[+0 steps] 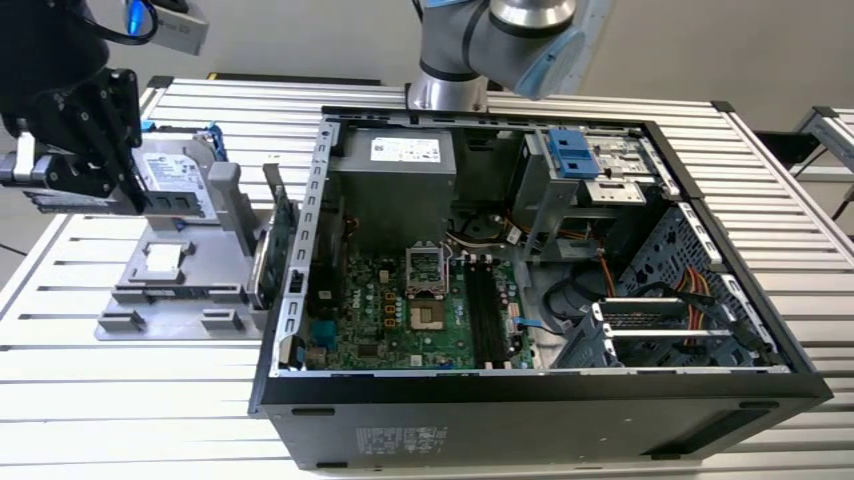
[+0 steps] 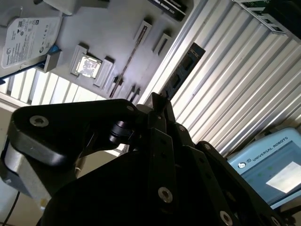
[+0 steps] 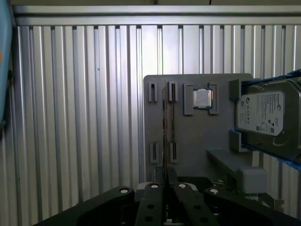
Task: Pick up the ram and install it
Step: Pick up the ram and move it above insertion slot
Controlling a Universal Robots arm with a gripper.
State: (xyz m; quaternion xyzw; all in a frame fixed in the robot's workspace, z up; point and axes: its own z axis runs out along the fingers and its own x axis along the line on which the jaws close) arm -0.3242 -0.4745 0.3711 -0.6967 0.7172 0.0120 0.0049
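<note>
The ram [image 2: 182, 71] juts out from the gripper [image 2: 159, 100], whose fingers pinch it near its middle. The first wrist view shows it edge-on against the grey holder plate [image 3: 197, 136], near the processor [image 3: 202, 99] and the hard drive [image 3: 268, 115]. In the exterior view, the open computer case [image 1: 534, 395] stands just beside the plate, on the exterior view's right.
</note>
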